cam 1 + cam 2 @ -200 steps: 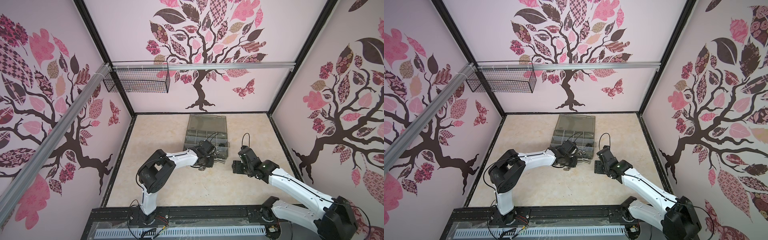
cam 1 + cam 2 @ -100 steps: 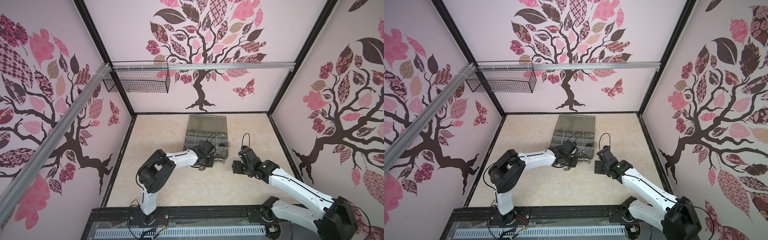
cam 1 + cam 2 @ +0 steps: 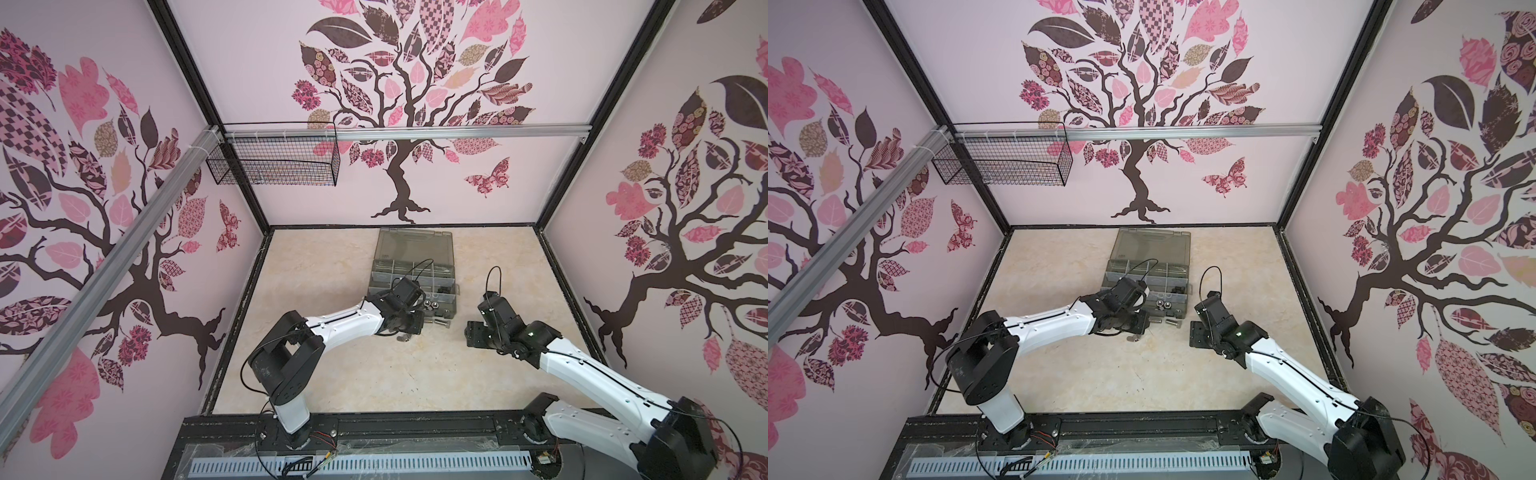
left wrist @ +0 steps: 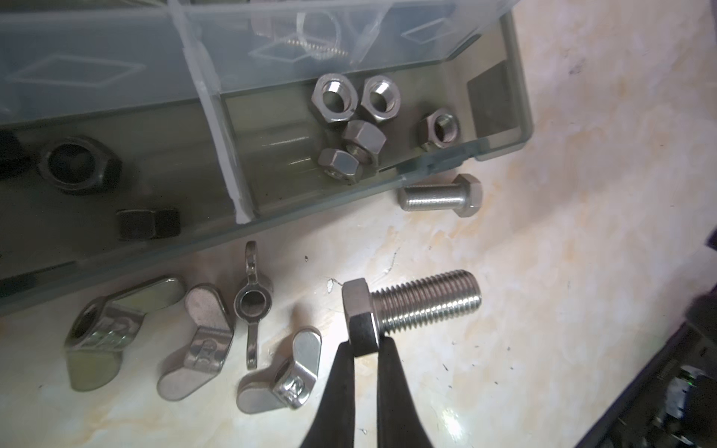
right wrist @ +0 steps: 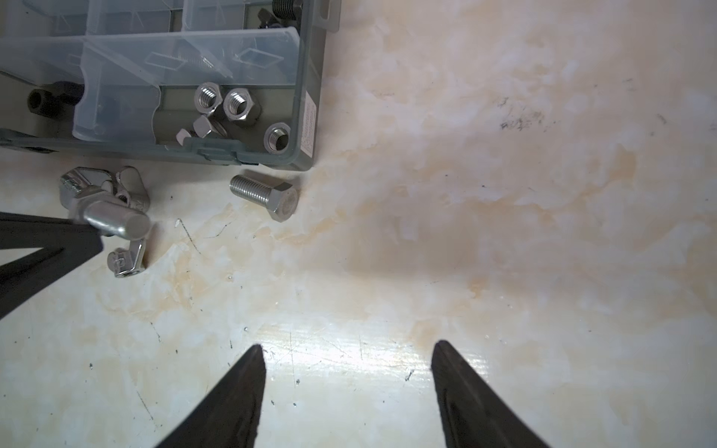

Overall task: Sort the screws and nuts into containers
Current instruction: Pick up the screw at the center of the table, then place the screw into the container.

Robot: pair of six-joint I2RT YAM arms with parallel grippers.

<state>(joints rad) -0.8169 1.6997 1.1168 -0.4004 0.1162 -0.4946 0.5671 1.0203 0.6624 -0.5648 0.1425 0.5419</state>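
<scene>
A smoky grey translucent plastic organizer case [image 3: 413,249] sits on the beige marbled tabletop [image 5: 504,194], midway along its far edge, with its lid laid open toward that edge. In the case's near row, one compartment holds black metal hex nuts [image 4: 77,163]. The compartment to its right, at the case's near right corner, holds five silver hex nuts [image 4: 349,116]. On the tabletop just outside the case's near wall lie four silver wing nuts [image 4: 196,341], close together. Just right of them, the left gripper [image 4: 364,347] has its fingers pinched onto the hex head of a large silver threaded bolt [image 4: 423,306], whose shank points sideways. That bolt is clear of the surface. A second silver hex-head bolt [image 4: 442,198] lies flat beside the case's near right corner, just apart from the wall. Right of the case, the right gripper [image 5: 348,345] hangs over the tabletop, its fingers spread wide and holding nothing.
</scene>
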